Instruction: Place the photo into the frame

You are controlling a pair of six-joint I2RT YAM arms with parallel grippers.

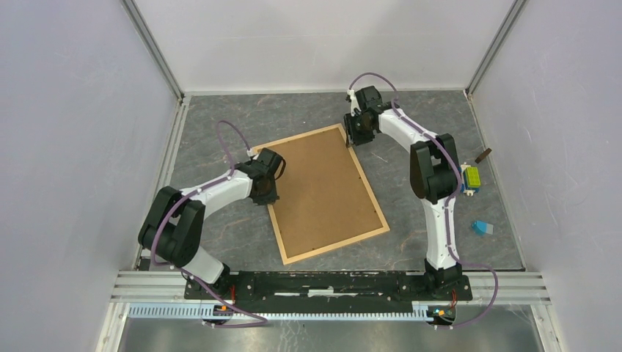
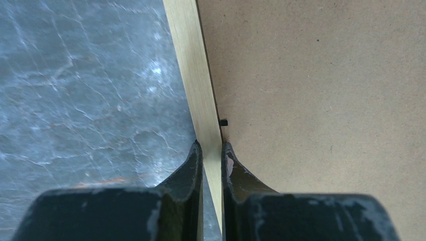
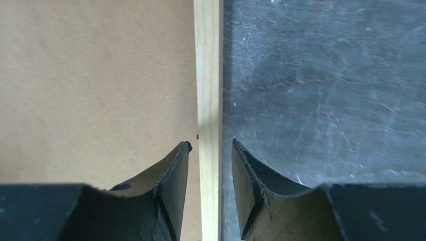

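The light wooden frame (image 1: 337, 246) lies at a slant in the middle of the grey table, back side up, with a brown backing board (image 1: 323, 191) filling it. The photo is hidden. My left gripper (image 1: 268, 196) is at the frame's left rail. In the left wrist view that gripper (image 2: 211, 145) is shut on the rail (image 2: 193, 65), one finger on each side. My right gripper (image 1: 350, 141) is at the far corner. Seen from the right wrist, it (image 3: 211, 144) straddles the rail (image 3: 208, 65) and stands open, with a gap on both sides.
A yellow and blue block (image 1: 472, 180) lies beside the right arm, a small blue piece (image 1: 482, 228) nearer the front, and a small brown item (image 1: 483, 155) by the right wall. White walls close in the table on three sides.
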